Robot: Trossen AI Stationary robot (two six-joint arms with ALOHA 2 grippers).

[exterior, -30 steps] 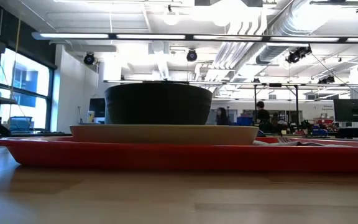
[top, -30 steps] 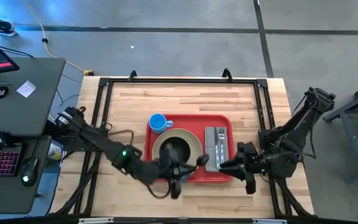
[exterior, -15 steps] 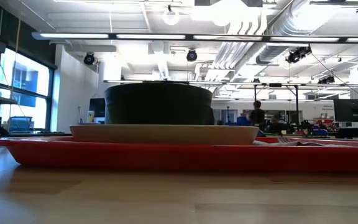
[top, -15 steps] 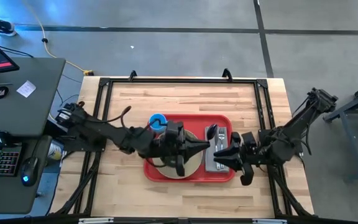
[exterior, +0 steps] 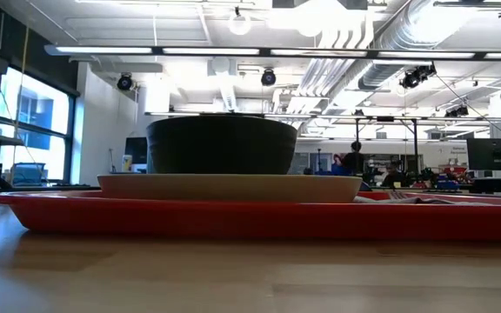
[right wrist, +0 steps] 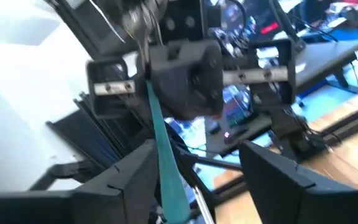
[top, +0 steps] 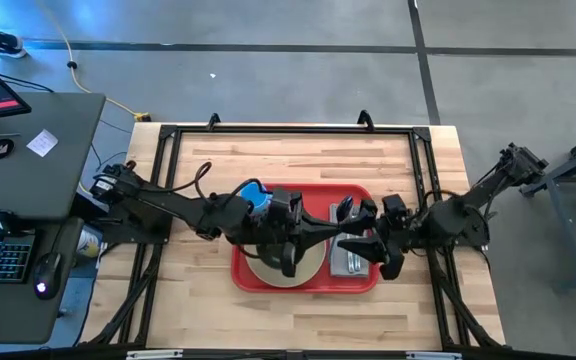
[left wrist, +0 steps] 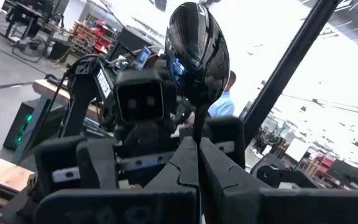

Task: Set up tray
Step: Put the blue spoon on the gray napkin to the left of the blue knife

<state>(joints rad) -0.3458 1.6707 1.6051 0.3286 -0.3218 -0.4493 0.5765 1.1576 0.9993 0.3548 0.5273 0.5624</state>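
While the left end effector (left wrist: 194,149) pinches a spoon (left wrist: 197,50) over the tray (top: 303,280), the right end effector (top: 356,238) gapes opposite.

The tray (top: 305,283) is a large, flat, red plastic rectangle with rounded corners and a low raised rim. It lies flat on the wooden table, near the middle and toward the front edge, its long sides running left to right. Much of its surface is covered from above, so mainly a broad area at the back, the front rim and corners show. From table height the tray (exterior: 259,222) reads as a long, low red band resting level on the wood, its rim curving up at the left end.
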